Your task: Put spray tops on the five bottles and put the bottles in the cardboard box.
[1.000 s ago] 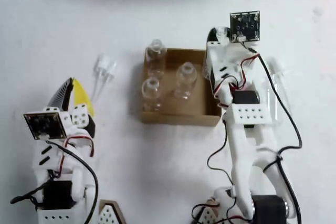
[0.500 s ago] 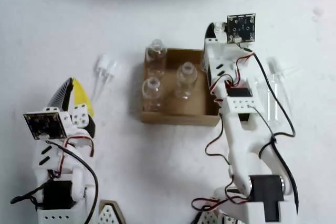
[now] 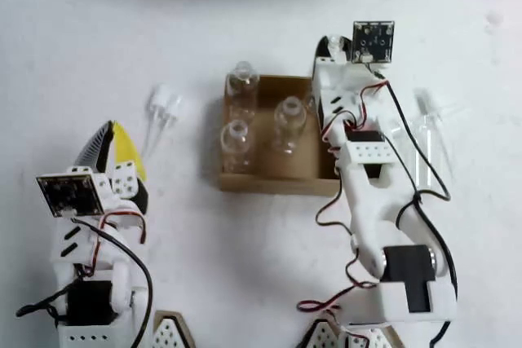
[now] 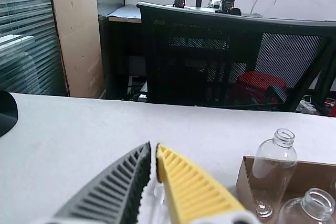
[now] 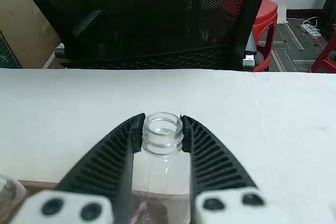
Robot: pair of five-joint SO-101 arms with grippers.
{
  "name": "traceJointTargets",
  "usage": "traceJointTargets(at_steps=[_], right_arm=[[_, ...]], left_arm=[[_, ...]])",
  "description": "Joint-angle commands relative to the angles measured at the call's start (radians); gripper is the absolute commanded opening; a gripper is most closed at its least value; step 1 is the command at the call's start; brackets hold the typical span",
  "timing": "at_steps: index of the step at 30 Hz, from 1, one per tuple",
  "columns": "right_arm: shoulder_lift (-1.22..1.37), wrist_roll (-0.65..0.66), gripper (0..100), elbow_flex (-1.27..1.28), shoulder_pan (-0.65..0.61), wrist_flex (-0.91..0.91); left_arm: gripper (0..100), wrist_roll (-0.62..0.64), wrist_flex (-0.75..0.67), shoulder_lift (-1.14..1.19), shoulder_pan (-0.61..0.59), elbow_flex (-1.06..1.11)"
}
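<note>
White table [image 3: 245,266], black mesh chair [image 5: 157,14] behind. Right hand [image 5: 161,124] grips an upright clear bottle [image 5: 160,166] by its neck; left hand [image 4: 153,153] clenched.

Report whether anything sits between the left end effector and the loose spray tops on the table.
Nothing visible does: only bare table lies between the left end effector and the spray tops.

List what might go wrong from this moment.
1. The right claw grips the open bottle by its neck alone; it may slip or swing.
2. That bottle and the three bottles in the cardboard box have no tops, while the spray tops lie on the table left of the box; boxing them uncapped may mean rework.
3. The standing bottles could tip if the box gets bumped.
</note>
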Motion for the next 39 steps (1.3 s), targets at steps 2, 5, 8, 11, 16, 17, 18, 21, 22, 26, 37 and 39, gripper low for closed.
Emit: traceJointTargets(at_steps=[2, 5, 8, 11, 16, 17, 18, 21, 22, 26, 37, 39], right_arm=[[0.073, -0.009, 1.5, -0.044, -0.007, -0.12], [0.099, -0.009, 1.6, -0.044, -0.012, -0.128], [0.104, -0.009, 1.6, -0.044, -0.01, -0.128], [0.111, -0.009, 1.8, -0.044, -0.007, -0.131], [0.122, -0.009, 1.8, -0.037, -0.012, -0.157], [0.133, -0.009, 1.8, -0.041, -0.012, -0.157], [0.147, -0.008, 1.8, -0.046, -0.01, -0.159], [0.179, -0.008, 1.8, -0.052, -0.007, -0.211], [0.183, -0.008, 1.9, -0.052, -0.007, -0.219], [0.183, -0.008, 1.9, -0.049, -0.008, -0.217], [0.157, -0.008, 13.7, -0.025, -0.01, -0.191], [0.13, -0.008, 13.7, -0.006, -0.01, -0.176]], left_arm=[[2, 0.015, -0.029, -0.007, -0.007, -0.005], [2, 0.015, -0.029, -0.007, -0.007, -0.005], [2, 0.015, -0.029, -0.007, -0.007, -0.005], [2, 0.015, -0.029, -0.007, -0.007, -0.005], [2, 0.015, -0.029, -0.007, -0.007, -0.005], [2, 0.015, -0.029, -0.007, -0.007, -0.005], [2, 0.015, -0.029, -0.007, -0.007, -0.005], [2, 0.015, -0.029, -0.007, -0.007, -0.005], [2, 0.015, -0.029, -0.007, -0.007, -0.005], [2, 0.015, -0.029, -0.007, -0.007, -0.005], [2, 0.015, -0.029, -0.007, -0.007, -0.005], [2, 0.015, -0.029, -0.007, -0.007, -0.005]])
